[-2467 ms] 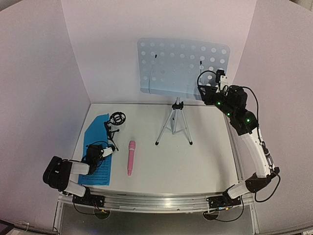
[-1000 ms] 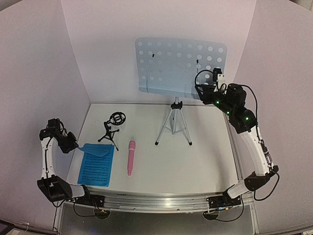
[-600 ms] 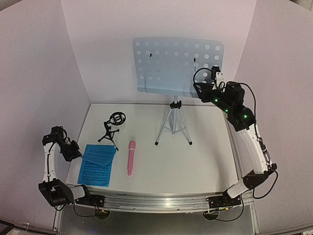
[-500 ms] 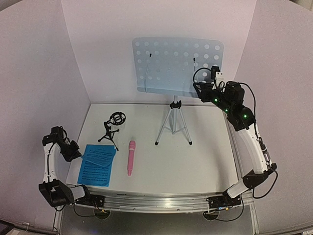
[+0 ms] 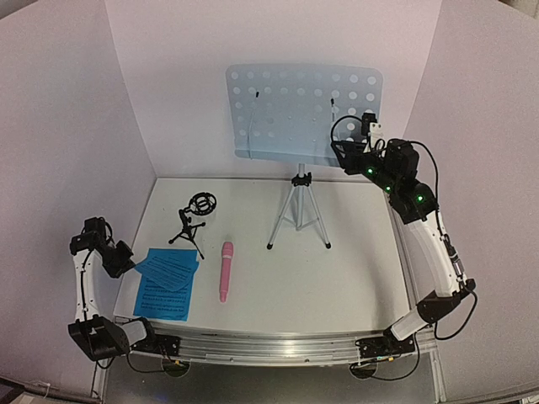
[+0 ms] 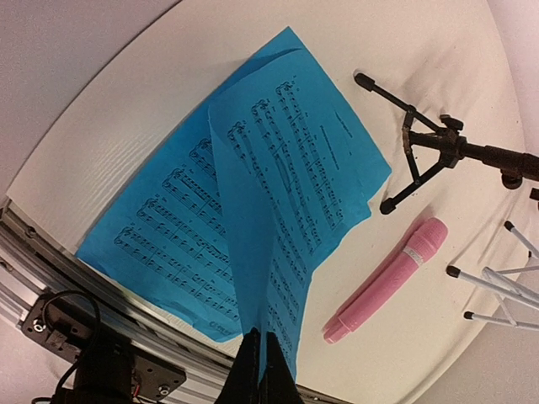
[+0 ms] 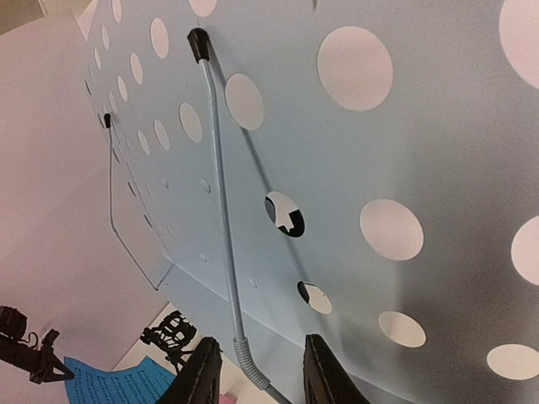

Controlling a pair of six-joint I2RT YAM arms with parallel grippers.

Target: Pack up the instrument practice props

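table (image 5: 337,278): left hand (image 5: 118,259) low on pages (image 5: 167,284), right hand (image 5: 345,156) on stand (image 5: 303,109)

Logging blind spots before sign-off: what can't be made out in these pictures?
Right wrist: whether the right claw grips the music stand; bottom edge cuts off the contact.
Left wrist: how many blue sheet-music pages the shut left claw pinches; they overlap.
Left wrist: ring mount of the mic stand; right edge crops it.

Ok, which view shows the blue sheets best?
Left wrist: the sheets show up large, notes readable, with the top one pinched and lifted by the left hand. The top view shows them small, at near left. The right wrist shows mostly the stand, just one blue corner.
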